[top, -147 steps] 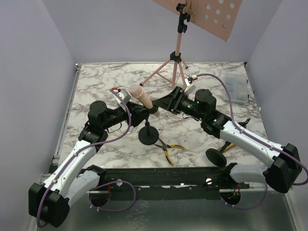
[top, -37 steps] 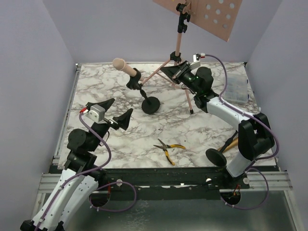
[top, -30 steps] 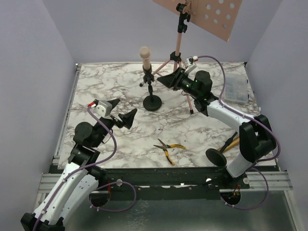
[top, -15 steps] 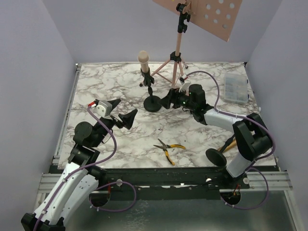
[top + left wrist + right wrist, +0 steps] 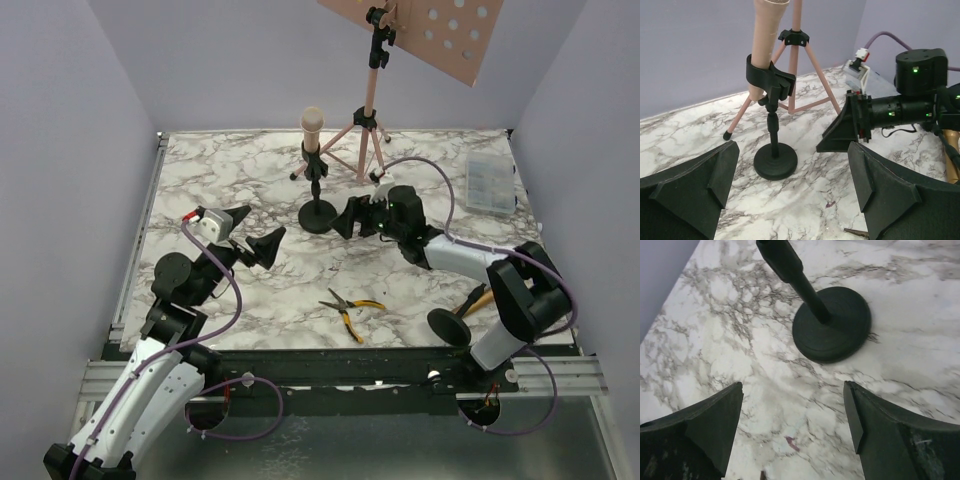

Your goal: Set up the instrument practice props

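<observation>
- Your right tool has its fingers spread well apart and holds nothing. It sits low over the table, just right of the black round-based holder, with its tips aimed at the base and not touching it.
- In the right wrist view, the holder's base lies ahead of the gap between the two fingers, apart from both.
- The holder stands upright on the table. The pink microphone sits in its clip, head up.
- Your left tool is spread wide and empty. It hangs above the table, well to the near left of the holder, and faces it.
- The pink tripod music rack stands just behind the holder, to its right.
- The second round-based holder is well off to the near right of the first one.
- The yellow-handled pliers lie on the table on your side of the first holder.
</observation>
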Robot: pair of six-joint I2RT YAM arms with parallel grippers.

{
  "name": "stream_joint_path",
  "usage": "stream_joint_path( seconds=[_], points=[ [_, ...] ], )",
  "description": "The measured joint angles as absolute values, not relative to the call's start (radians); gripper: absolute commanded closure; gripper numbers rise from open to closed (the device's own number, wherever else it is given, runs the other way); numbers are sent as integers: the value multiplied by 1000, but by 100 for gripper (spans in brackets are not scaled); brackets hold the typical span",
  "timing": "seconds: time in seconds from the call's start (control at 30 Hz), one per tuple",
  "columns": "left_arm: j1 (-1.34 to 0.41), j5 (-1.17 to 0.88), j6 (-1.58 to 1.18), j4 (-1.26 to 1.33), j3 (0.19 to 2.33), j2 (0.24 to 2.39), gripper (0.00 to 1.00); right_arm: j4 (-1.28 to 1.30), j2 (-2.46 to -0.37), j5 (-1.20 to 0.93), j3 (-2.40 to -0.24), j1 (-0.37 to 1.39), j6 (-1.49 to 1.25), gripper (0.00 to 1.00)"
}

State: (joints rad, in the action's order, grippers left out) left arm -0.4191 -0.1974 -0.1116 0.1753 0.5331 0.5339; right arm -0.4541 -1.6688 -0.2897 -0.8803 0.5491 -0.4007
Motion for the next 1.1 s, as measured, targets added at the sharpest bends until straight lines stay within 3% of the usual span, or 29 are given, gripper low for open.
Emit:
stream_joint_path(
  seconds=[0.13, 0.2, 0.33, 0.43, 0.63, 0.8, 1.1],
  points=[
    [-419, -193, -113, 169, 537, 527, 1, -412, -1512, -165, -775, 549, -328, 8],
    [-419, -190, -114, 164, 540, 525, 1, -408, -1437, -57, -728, 549, -294, 1],
    [-419, -187, -119, 154, 547, 523, 1, -345, -1332, 206, -669, 507, -344, 1],
    [-419, -184, -120, 147, 548, 518, 1, -243, -1254, 314, -632, 359, -494, 0],
    [-419, -178, -123, 134, 548, 505, 1, -106, -1101, 323, -498, -41, -729, 0],
    [-419, -170, -123, 131, 548, 502, 1, 61, -1089, 408, -492, -133, -849, 1],
    [-419, -170, -130, 131, 548, 504, 1, 310, -1244, 602, -607, -181, -992, 0]
  ],
)
